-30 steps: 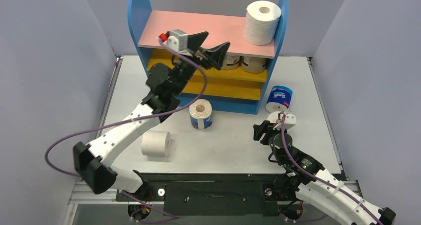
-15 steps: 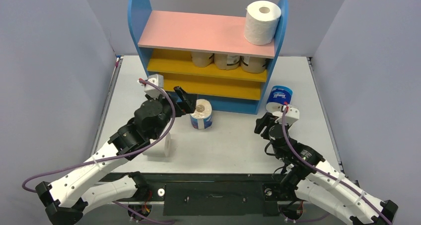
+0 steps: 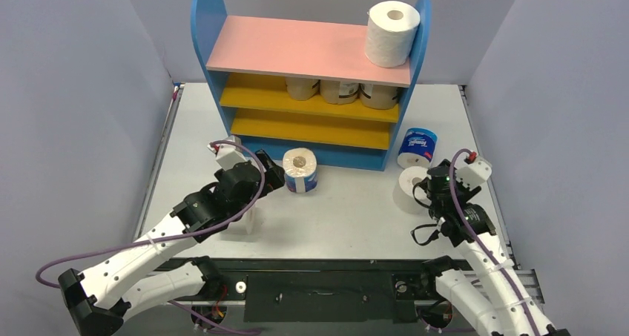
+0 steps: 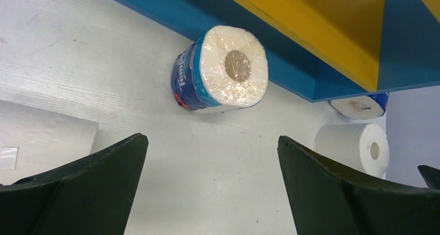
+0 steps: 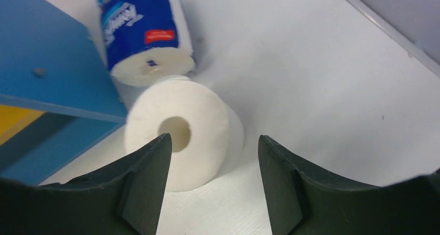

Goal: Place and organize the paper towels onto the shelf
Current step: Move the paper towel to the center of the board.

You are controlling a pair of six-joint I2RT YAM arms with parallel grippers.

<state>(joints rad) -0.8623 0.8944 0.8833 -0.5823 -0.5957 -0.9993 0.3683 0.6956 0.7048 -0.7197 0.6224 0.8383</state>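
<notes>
The top external camera looks down and forward from high above the near edge, taking in the whole white surface (image 3: 348, 210) and the blue-sided shelf with a pink top board (image 3: 297, 50). The left wrist camera sits low and close, facing the blue-and-white wrapped roll (image 4: 220, 69) and the shelf's base. The right wrist camera, nearer still, faces the plain white roll (image 5: 181, 131), which also shows at the right edge of the left wrist view.

The table (image 3: 348, 217) carries the shelf (image 3: 210, 32), two blue-wrapped rolls (image 3: 300, 170) and two white rolls (image 3: 410, 189). A third white roll (image 3: 391, 33) stands on its pink top board (image 3: 289, 47), and three tan rolls (image 3: 340, 91) sit on the upper yellow board (image 3: 259, 99).
</notes>
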